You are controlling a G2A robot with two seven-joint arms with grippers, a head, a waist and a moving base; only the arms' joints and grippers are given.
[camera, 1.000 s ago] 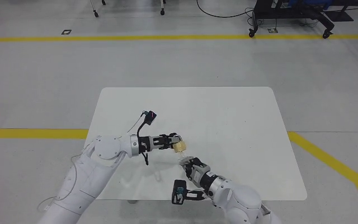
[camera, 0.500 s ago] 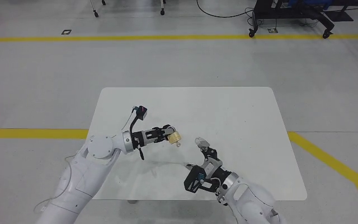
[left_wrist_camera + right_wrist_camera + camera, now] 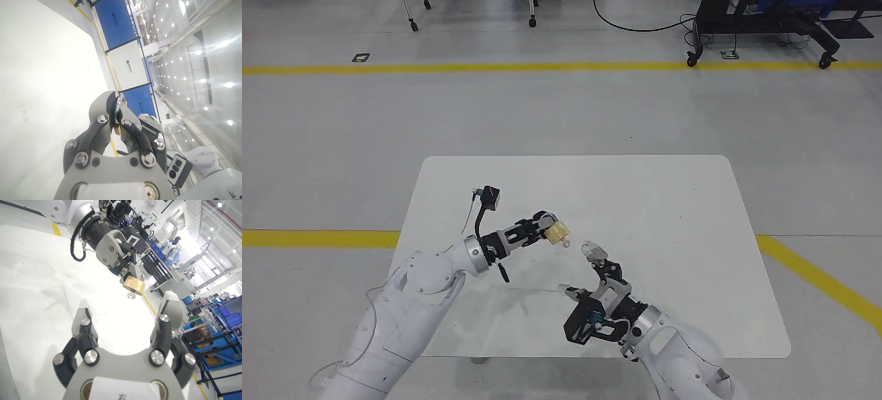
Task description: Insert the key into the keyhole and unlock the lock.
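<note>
My left gripper (image 3: 547, 229) holds a brass padlock (image 3: 558, 232) above the white table (image 3: 672, 200), left of centre. In the left wrist view its fingers (image 3: 98, 109) are shut on the lock's steel shackle (image 3: 118, 103). The right wrist view shows the padlock (image 3: 134, 285) hanging from the left gripper (image 3: 130, 274), with a small silver key (image 3: 131, 295) sticking out of its underside. My right gripper (image 3: 592, 252) (image 3: 126, 303) is open just short of the key and holds nothing.
The tabletop around both arms is bare white. Its front edge (image 3: 542, 355) runs beneath both arms. Yellow floor lines (image 3: 822, 275) run past the table's sides.
The left gripper has carried the padlock up and away from the front edge. The right gripper has drawn back from the lock and now stands open, leaving the key in the lock.
</note>
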